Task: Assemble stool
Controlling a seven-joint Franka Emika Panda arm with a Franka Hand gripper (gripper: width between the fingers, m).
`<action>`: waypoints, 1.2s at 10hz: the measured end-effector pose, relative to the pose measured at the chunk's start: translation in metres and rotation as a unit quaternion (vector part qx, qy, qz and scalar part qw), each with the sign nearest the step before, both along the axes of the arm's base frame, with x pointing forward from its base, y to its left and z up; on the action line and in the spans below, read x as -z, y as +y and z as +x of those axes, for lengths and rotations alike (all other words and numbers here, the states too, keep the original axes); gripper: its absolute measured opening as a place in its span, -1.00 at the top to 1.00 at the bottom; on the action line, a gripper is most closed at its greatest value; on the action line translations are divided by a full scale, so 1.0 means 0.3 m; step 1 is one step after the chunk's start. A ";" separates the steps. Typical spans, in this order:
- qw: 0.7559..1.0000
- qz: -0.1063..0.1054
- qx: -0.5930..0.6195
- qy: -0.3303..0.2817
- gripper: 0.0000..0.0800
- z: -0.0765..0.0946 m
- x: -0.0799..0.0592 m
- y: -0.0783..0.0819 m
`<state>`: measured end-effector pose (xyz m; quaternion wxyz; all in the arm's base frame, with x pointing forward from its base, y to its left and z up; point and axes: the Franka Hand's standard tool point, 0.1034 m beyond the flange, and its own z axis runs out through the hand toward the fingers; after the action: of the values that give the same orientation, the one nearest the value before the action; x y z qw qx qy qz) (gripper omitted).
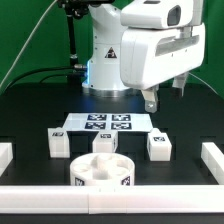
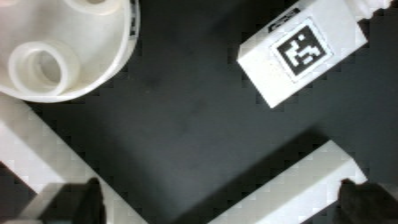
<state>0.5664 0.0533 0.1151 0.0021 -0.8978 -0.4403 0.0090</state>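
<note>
In the wrist view, you see only part of the seat disc [image 2: 63,45]; the picture's edge cuts off the rest. The fingertips [image 2: 71,203] are dark, blurred and cropped. In the exterior view, the gripper [image 1: 150,100] shows its open jaw gap. The border rails [image 1: 212,158] at the table's side edges run out of frame.

Robotics lab bench, white robot arm [image 1: 112,50] mounted at 12 o'clock on a black table [image 1: 30,120], tag-covered marker board [image 1: 105,124] mid-table, white border rail [image 1: 110,194] at 6 o'clock, green backdrop [image 1: 25,40] behind
</note>
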 end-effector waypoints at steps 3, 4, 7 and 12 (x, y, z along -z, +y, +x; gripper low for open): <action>1.000 -0.006 0.000 0.010 -0.62 -0.020 0.072 -0.157; 1.000 -0.006 0.005 0.012 -0.62 -0.006 0.092 -0.193; 1.000 -0.004 0.005 0.006 -0.62 0.015 0.167 -0.244; 1.000 -0.001 0.008 0.006 -0.62 0.033 0.269 -0.270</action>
<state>0.5762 -0.0278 0.0343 0.0036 -0.9011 -0.4334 0.0147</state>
